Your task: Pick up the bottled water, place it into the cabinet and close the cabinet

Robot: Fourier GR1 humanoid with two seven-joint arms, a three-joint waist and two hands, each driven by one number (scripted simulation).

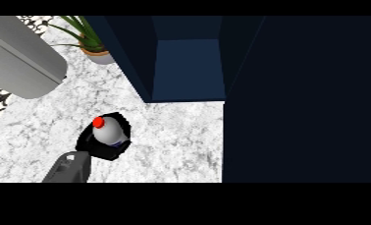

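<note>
The bottled water is a whitish bottle with a red cap, seen from above at the lower left of the marble counter. My left hand is curled round its lower part, with black fingers showing on both sides of it. The forearm enters from the lower left edge. The dark blue cabinet stands open behind and to the right of the bottle, its inside bare. Its open door fills the right side of the view. My right hand does not show.
A large grey rounded object lies at the upper left. A potted green plant stands at the back, just left of the cabinet's side wall.
</note>
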